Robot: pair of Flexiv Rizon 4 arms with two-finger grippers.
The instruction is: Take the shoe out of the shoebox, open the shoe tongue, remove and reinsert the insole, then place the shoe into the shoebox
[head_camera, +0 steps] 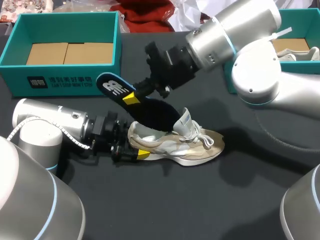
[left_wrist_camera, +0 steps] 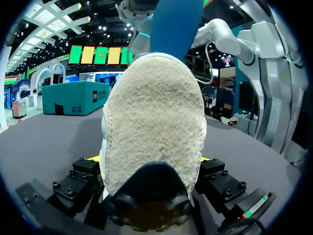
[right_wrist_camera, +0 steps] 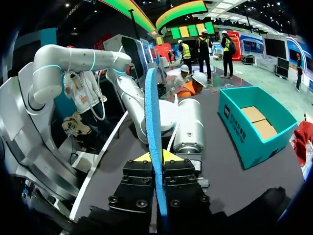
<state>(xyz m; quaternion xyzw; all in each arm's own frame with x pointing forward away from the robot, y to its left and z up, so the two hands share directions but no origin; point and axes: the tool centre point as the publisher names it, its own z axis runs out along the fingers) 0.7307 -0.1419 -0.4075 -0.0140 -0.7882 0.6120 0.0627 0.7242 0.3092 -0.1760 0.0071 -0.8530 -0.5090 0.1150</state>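
Observation:
A beige and white shoe [head_camera: 192, 147] stands on its sole on the black table [head_camera: 165, 200], toe to the right. My left gripper [head_camera: 135, 143] is shut on its heel, and in the left wrist view that heel [left_wrist_camera: 154, 117] fills the space between the fingers of the left gripper [left_wrist_camera: 151, 161]. My right gripper [head_camera: 131, 98] is shut on a dark blue insole [head_camera: 155, 112] near its heel end. The insole slants down, its front end inside the shoe's opening beside the raised tongue [head_camera: 184, 120]. Seen from the right wrist, the insole [right_wrist_camera: 152, 112] stands edge-on in the right gripper [right_wrist_camera: 156, 156].
The open teal shoebox [head_camera: 60, 75] with a cardboard bottom stands at the back left. A second teal box [head_camera: 232, 75] at the back right holds another white shoe [head_camera: 300, 52]. My right arm reaches over the table's middle.

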